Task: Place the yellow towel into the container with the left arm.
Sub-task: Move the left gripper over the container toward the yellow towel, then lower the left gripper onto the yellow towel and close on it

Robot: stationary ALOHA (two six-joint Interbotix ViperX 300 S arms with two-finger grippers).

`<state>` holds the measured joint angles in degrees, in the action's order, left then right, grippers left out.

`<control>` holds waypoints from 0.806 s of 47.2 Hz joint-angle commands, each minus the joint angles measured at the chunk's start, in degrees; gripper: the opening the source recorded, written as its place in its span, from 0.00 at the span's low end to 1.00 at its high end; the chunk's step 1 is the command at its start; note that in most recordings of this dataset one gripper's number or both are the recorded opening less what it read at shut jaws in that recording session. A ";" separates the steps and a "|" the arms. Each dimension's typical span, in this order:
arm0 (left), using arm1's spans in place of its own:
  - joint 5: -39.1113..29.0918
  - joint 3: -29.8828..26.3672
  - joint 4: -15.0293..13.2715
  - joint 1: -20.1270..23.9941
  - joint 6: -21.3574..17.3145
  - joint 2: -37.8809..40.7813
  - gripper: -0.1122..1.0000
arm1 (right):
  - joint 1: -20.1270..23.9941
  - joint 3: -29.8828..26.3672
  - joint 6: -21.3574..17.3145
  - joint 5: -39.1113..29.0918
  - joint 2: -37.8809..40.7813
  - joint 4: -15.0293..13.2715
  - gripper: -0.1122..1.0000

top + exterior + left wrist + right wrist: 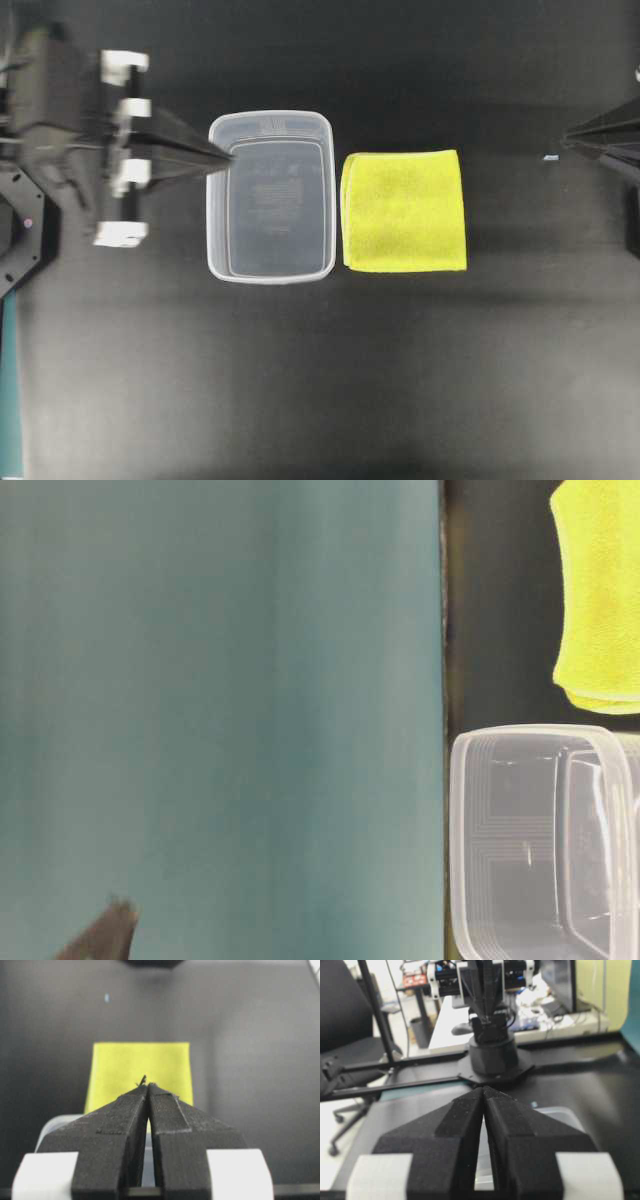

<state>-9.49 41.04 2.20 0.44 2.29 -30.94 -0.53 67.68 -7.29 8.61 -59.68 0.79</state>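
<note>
The left claw (pixel 228 157) has its two black fingers pressed together to a point and grips nothing; in the overhead view its tip sits over the near rim of the container (pixel 270 196), at the edge closest to the arm, and in the left wrist view the closed claw (pixel 146 1085) shows its tips meeting, with white blocks at the base of each finger; just past the tip lies the clear tub, its floor bare, resting on the black tabletop (pixel 320 380); beyond the tub, on its far side from the left claw, the yellow towel (pixel 404 211) lies flat as a folded square, just beside the tub's wall and outside it; the left wrist view shows the towel (pixel 141 1074) straight ahead of the fingertips; well beyond the towel, at the opposite edge of the tabletop, the right claw (pixel 568 139) points back toward it, and the right wrist view shows this claw (pixel 483 1090) likewise closed to a point, empty, with the left arm's base (pixel 492 1057) facing it.
</note>
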 commanded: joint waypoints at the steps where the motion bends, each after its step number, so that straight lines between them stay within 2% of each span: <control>1: -2.55 -6.50 0.26 -0.62 -0.18 5.10 0.10 | 0.00 -1.41 -0.62 -0.09 -0.18 0.26 0.11; 4: -4.92 -9.32 0.18 -0.62 -0.09 8.44 0.10 | 0.00 -1.49 -0.53 -0.53 -0.79 0.26 0.14; 7: -8.09 -12.30 0.26 -0.53 -0.18 11.69 0.10 | 0.00 -1.49 -0.53 -1.67 -1.41 0.26 0.24; 15: -15.73 -19.95 0.26 -0.35 -0.26 19.78 0.12 | 0.00 -1.49 -0.18 -7.29 -3.69 0.18 0.66; 19: -17.93 -22.85 0.26 -0.18 -0.26 23.12 0.21 | 0.00 -1.58 0.00 -9.23 -5.36 0.09 0.81; 22: -19.07 -24.70 0.26 0.00 -0.35 25.58 0.35 | -0.18 -1.49 0.26 -10.46 -6.68 0.09 0.83; 28: -22.15 -29.36 0.26 0.70 -0.88 31.64 0.70 | -0.44 -1.14 0.35 -12.57 -10.11 0.09 0.82; 31: -23.82 -32.52 0.26 0.88 -1.41 34.89 0.83 | -0.44 -1.05 0.26 -13.97 -11.69 0.09 0.82; 34: -25.75 -36.04 0.26 1.05 -2.02 38.23 0.91 | -0.62 -0.97 0.35 -15.82 -13.27 0.09 0.82; 38: -29.18 -41.22 0.26 1.32 -3.60 43.51 0.92 | -1.23 -1.14 0.44 -18.54 -14.77 0.09 0.82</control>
<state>-36.12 5.54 2.29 1.67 -0.18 8.44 -1.14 67.32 -6.94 -8.09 -73.65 0.88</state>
